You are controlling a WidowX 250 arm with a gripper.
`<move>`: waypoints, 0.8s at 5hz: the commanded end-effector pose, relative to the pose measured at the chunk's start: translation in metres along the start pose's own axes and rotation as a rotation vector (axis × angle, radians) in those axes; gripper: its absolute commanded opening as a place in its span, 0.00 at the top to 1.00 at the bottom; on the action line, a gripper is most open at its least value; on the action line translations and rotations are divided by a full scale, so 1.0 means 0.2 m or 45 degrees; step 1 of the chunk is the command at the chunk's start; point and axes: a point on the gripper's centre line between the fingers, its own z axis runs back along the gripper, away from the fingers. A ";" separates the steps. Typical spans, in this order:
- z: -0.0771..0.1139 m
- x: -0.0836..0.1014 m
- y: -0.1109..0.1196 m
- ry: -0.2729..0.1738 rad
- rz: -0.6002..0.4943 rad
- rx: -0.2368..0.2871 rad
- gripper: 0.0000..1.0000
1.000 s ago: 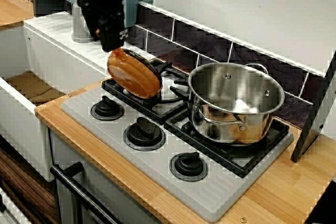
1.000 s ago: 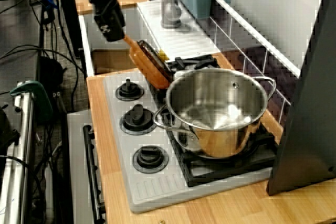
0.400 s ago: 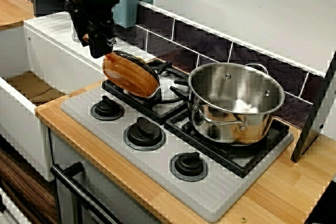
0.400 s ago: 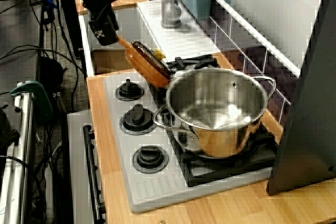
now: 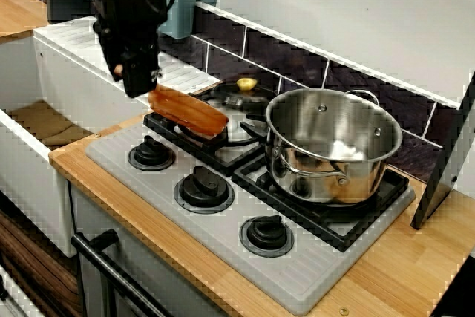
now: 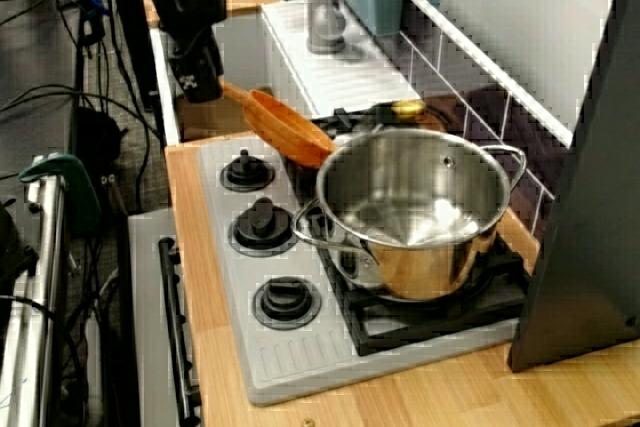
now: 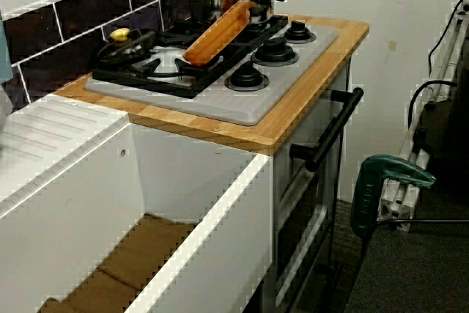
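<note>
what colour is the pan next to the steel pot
Orange-brown. The pan shows clearest in the view facing the tiled wall.

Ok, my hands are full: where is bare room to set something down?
Bare: wooden counter right of the stove plate, thin strip before the knobs. Crowded: the grates, with steel pot right, orange pan in the pincer left, black lid behind.

Open room above knobs (image 5: 204, 189); steel pot (image 5: 334, 146) close beside pan (image 5: 189, 113).
</note>
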 end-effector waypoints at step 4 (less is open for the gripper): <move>0.00 -0.10 0.00 0.083 -0.021 0.021 0.00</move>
